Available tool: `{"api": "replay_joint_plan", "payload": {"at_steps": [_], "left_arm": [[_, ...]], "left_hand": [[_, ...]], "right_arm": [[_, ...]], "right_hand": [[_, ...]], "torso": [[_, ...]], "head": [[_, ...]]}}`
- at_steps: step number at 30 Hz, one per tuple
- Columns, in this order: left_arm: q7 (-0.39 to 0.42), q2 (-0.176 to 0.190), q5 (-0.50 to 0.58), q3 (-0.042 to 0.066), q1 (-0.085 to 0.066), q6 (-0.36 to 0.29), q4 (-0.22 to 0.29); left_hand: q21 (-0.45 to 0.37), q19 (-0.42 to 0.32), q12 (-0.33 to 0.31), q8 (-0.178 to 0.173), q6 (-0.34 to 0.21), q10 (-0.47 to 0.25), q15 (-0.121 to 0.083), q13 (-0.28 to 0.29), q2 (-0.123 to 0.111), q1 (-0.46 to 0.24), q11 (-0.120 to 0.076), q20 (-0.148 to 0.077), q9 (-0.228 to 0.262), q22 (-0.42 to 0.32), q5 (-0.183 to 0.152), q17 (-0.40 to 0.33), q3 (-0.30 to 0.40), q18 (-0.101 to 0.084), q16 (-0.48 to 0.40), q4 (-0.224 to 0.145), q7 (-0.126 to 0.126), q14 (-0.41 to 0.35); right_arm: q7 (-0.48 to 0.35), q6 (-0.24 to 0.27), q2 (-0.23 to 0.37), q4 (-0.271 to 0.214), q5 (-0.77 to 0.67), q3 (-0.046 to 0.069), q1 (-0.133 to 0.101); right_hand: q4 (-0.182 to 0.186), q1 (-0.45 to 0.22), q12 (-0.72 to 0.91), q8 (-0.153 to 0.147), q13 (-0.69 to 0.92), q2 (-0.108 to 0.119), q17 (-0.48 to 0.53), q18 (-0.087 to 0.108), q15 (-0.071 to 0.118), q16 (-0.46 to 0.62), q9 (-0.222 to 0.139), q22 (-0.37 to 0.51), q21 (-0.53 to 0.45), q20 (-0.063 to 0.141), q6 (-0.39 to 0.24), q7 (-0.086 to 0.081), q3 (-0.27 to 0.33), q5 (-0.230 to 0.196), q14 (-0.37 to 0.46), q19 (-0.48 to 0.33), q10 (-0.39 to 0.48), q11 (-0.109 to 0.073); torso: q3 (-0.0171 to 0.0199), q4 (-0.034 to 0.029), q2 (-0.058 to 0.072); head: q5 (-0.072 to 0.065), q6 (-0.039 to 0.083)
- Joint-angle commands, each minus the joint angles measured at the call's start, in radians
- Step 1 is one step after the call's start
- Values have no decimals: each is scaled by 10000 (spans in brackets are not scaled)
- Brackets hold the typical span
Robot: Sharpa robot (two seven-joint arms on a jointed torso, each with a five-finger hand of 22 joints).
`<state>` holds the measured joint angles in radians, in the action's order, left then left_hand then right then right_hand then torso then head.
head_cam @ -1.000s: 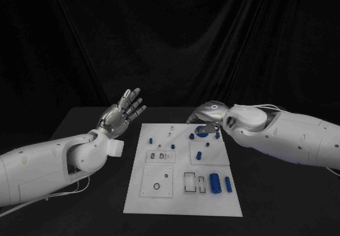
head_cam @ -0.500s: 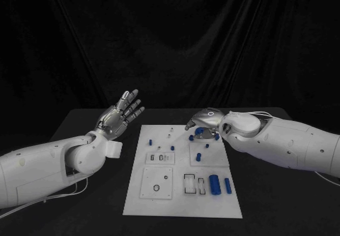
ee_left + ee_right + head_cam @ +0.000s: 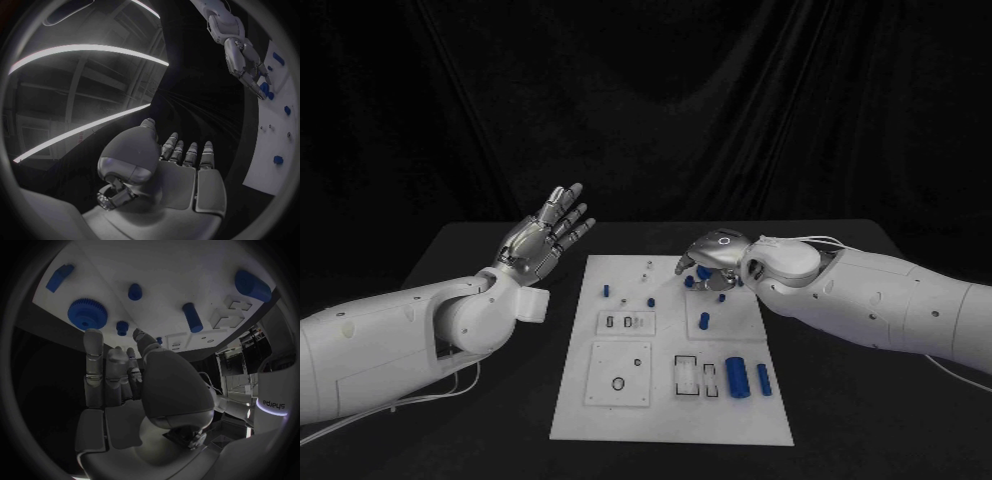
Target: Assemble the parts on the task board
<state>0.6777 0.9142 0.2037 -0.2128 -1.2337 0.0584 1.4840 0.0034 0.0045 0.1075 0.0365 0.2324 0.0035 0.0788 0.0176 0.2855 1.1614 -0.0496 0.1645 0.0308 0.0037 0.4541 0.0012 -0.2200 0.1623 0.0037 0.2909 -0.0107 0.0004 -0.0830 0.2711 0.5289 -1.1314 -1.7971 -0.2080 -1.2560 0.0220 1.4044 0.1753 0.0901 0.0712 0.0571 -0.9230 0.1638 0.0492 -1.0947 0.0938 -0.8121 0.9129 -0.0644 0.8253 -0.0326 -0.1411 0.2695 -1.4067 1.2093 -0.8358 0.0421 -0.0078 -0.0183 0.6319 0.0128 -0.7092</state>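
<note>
Flat white rectangular task board (image 3: pixel 668 400) lies at centre of the head view on the black matte table (image 3: pixel 877 420), its long side running away from the camera; surface smooth, with raised square blocks and rectangular cut-outs; small blue plastic parts scattered over it. Lower right of the board: a thick blue cylinder (image 3: pixel 736 375) lies just beside a thinner blue cylinder (image 3: pixel 764 376), both lying lengthwise; a short blue peg (image 3: pixel 705 320) sits mid-board; another small blue peg (image 3: pixel 606 288) near the left edge. In the right wrist view a round blue toothed gear (image 3: pixel 87 313) lies flat on the board, near the fingertips but apart from them.

Right hand (image 3: pixel 711 258), silver metal on a white arm, hovers over the upper right part of the board, fingers angled down and close together; nothing visibly grasped; whether it is loose or clenched I cannot tell.

Left hand (image 3: pixel 548 232) raised at left of the board, well apart from it; palm up, fingers straight and spread, holding nothing.
</note>
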Motion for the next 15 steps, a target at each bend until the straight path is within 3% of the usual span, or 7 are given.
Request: {"api": "replay_joint_plan", "payload": {"at_steps": [1,10,15], "left_arm": [[1495,-28,32,10,-30,199,-19],[1484,-30,32,9,-29,256,-44],[1456,-61,32,9,-28,312,-65]], "left_hand": [[11,2,3,53,-3,-7,-55,3,-2,75,80,98,6,-2,39,-12,35,13,-37,2,65,-4],[14,5,28,70,58,-5,-63,7,-30,102,130,107,16,0,37,-12,32,34,-37,2,102,-4],[16,6,34,74,68,-4,-65,8,-43,111,145,110,18,1,38,-12,27,42,-37,1,114,-4]], "right_arm": [[-67,6,-90,196,-108,8,76],[-129,235,-315,580,-109,9,172],[-118,214,-406,717,-109,9,189]], "right_hand": [[-27,141,-53,-5,6,-31,2,-70,-14,49,14,-37,63,15,6,12,-97,53,84,-88,-42,12],[-187,369,-30,57,21,-96,21,-58,-3,69,94,-154,75,28,194,-118,-343,198,133,-225,-150,2],[-245,438,-19,103,22,-103,5,-62,3,56,139,-249,119,33,317,-169,-465,291,140,-259,-205,-1]], "torso": [[-5,5,-2],[-6,4,8],[-8,2,11]], "head": [[3,1],[58,19],[3,10]]}}
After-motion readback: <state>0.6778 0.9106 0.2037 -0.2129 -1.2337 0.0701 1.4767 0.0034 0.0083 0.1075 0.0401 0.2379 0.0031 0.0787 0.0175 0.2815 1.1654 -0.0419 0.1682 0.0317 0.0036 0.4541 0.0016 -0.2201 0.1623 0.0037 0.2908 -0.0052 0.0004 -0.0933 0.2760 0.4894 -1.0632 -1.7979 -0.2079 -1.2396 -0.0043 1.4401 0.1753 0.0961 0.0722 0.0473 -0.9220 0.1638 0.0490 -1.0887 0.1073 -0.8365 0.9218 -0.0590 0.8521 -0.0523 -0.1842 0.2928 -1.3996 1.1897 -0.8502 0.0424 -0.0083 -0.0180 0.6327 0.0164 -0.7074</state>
